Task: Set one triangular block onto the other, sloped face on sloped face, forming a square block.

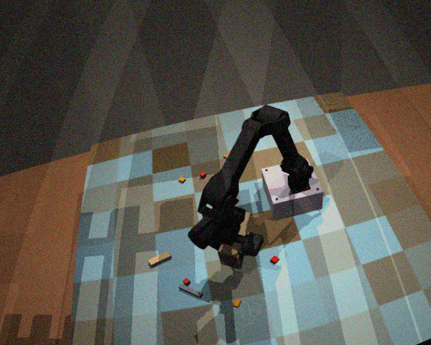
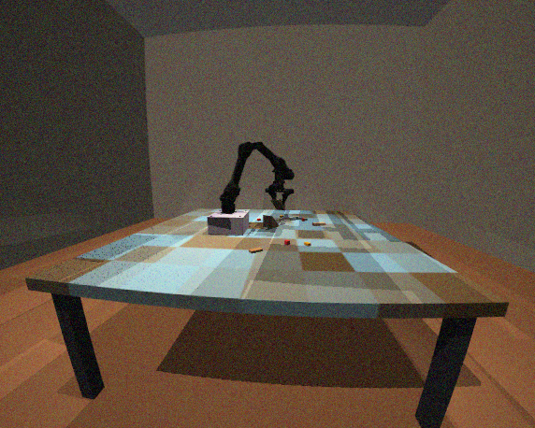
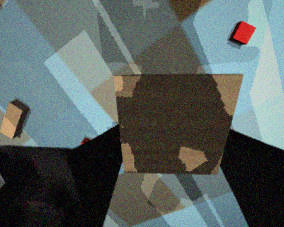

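Holding with my gripper [image 1: 232, 248] [image 2: 279, 202] [image 3: 166, 126], I have its fingers clamped on one triangular block of brown wood [image 1: 230, 255] [image 2: 278, 204] [image 3: 176, 124], raised over the table [image 1: 377, 196] [image 2: 263, 306]. Around it, by the clock of the top view, one small red block [image 1: 274, 259] [image 3: 243, 33] is at three o'clock, and one small orange block [image 1: 236, 302] is at six. At eight o'clock there is a thin grey bar [image 1: 191, 291], with another little red cube [image 1: 186, 281] just beside it. A light wooden bar [image 1: 160, 259] [image 2: 319, 224] lies at nine. These small things are apart from the held block. The pale lilac box under the arm [image 1: 292, 209] [image 2: 227, 225] is at two o'clock, behind the other triangular block of wood [image 1: 246, 224] [image 2: 269, 221]. This second block stands on the table, at about one o'clock from the gripper and lower than it. My arm [image 1: 230, 166] [image 2: 236, 173] covers part of it from the top, so I cannot tell how its slope is facing there. The two blocks are apart.
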Controlling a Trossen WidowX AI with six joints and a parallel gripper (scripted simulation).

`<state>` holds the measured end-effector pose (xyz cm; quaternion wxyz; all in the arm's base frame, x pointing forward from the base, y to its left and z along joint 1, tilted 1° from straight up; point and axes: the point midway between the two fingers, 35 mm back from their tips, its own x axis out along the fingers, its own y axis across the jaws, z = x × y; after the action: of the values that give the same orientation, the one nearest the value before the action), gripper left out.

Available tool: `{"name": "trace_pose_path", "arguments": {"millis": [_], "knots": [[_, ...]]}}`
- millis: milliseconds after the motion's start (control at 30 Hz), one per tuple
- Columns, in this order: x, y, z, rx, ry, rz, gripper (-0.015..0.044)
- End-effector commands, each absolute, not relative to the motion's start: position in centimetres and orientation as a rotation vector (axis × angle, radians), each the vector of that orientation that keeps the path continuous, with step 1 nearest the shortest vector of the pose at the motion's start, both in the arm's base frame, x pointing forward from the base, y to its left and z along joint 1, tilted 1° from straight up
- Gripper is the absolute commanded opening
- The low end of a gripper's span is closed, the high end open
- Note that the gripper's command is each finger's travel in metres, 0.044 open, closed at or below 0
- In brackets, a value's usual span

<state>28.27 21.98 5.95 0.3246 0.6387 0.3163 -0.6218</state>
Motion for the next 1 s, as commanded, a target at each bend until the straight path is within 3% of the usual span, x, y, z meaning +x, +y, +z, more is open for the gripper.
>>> {"name": "trace_pose_path", "arguments": {"millis": [0, 967], "knots": [[28.5, 21.1, 6.6, 1.688, 0.826, -1.633, 0.0000], [27.8, 10.5, 11.0, 1.681, 0.816, -1.635, 0.0000]]}}
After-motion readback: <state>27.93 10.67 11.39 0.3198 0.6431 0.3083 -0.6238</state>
